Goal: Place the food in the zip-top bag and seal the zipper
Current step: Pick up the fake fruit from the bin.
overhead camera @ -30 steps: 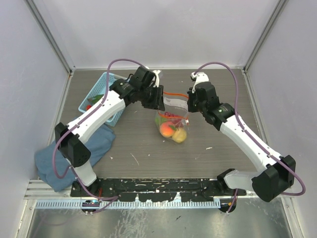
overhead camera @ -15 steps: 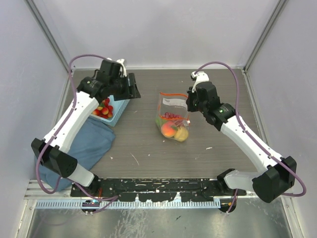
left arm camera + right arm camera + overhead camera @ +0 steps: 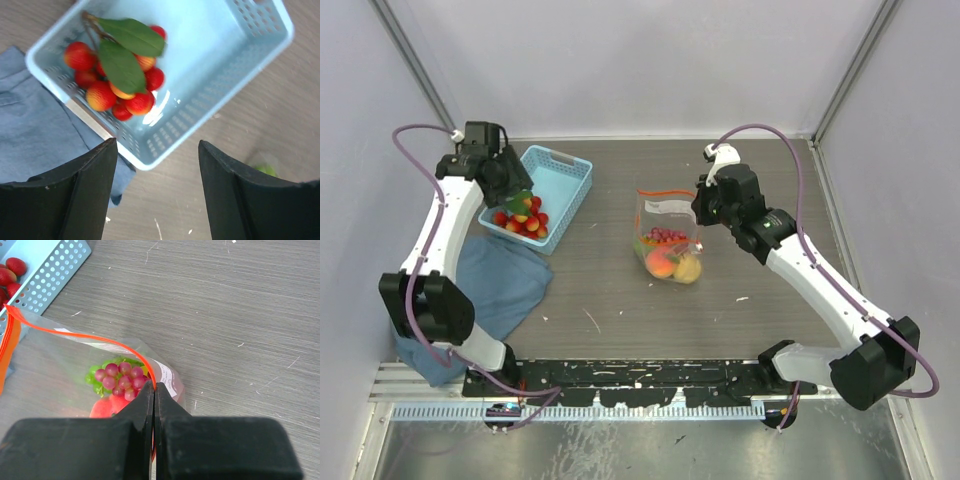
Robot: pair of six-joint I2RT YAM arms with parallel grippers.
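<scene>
Right wrist: zipper [image 3: 9, 355] between closed jaws

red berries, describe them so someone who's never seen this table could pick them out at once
At the far left of the table sits a light blue basket, beside a blue cloth. The red berries are heaped in its end nearest the cloth, under two green leaves. They are the only fruit in the basket; the rest sits in the clear bag mid-table.

Overhead view, close downward wrist views, basket [image 3: 558, 178] shared
</scene>
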